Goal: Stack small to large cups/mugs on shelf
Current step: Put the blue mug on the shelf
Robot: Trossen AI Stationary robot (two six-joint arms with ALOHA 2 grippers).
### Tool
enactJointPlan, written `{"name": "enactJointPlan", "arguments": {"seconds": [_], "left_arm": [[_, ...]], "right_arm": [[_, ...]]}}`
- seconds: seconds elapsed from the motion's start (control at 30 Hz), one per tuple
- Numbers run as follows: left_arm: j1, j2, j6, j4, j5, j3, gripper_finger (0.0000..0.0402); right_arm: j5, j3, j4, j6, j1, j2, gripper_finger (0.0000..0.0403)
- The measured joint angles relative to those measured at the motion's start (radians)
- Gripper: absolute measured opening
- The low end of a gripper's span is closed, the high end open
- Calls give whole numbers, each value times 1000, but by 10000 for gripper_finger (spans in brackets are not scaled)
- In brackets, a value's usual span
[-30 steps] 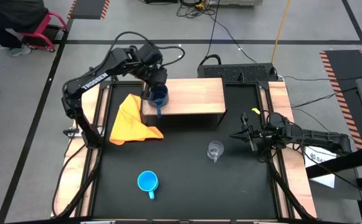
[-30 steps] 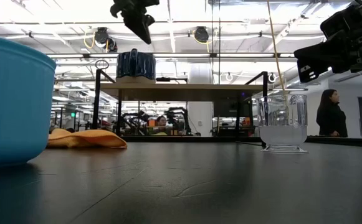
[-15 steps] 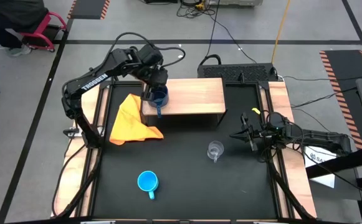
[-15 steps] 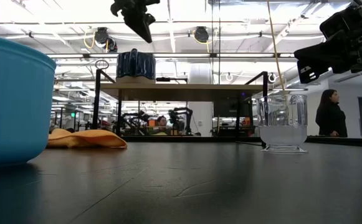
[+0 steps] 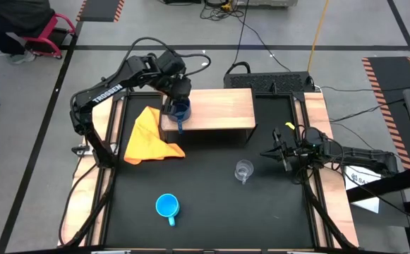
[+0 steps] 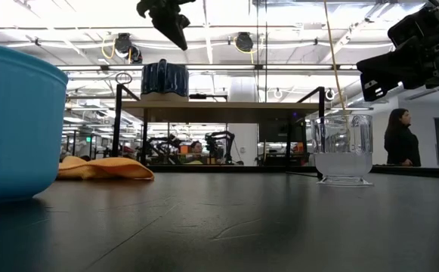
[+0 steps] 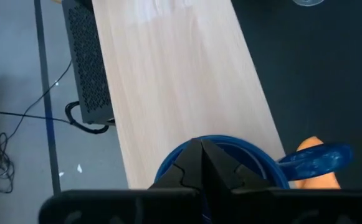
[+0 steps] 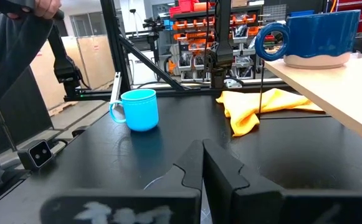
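Your left gripper (image 6: 175,32) is hovering, fingers pressed together, above the dark blue mug (image 5: 181,110) sitting on the shelf (image 5: 222,109); your right gripper (image 5: 281,153), also closed, is waiting beside the glass cup (image 5: 243,170); the light blue mug (image 5: 167,207) is sitting on the table (image 5: 212,204).

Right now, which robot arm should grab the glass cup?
Probably the right. Its gripper sits just beside the glass cup, while the left gripper is far off above the dark blue mug on the shelf.

Bright, even overhead light fills the room. In the low view, ceiling lamps glare white and wash out the background, while the light blue mug (image 6: 11,121) looms large and soft at the edge. The black desk (image 5: 212,197) shows faint sheen and few shadows. The wrist views look slightly soft.
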Motion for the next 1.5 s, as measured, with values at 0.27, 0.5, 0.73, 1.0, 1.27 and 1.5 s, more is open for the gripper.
{"name": "enactJointPlan", "arguments": {"seconds": [0.27,0.5,0.73,1.0,1.27,1.5], "left_arm": [[7,-65,-11,32,185,-1,1],[-6,-143,-28,44,217,0,0],[-39,-169,-32,36,371,0,0],[-76,-181,-39,21,329,-1,0],[-75,-206,-77,-27,332,-7,0],[-96,-282,-61,18,338,-193,0]], "right_arm": [[0,0,0,2,0,0,0],[0,0,0,13,0,0,0],[0,0,0,13,0,0,0],[0,0,0,29,0,0,0],[0,0,0,47,0,0,0],[0,0,0,44,0,0,0]]}}
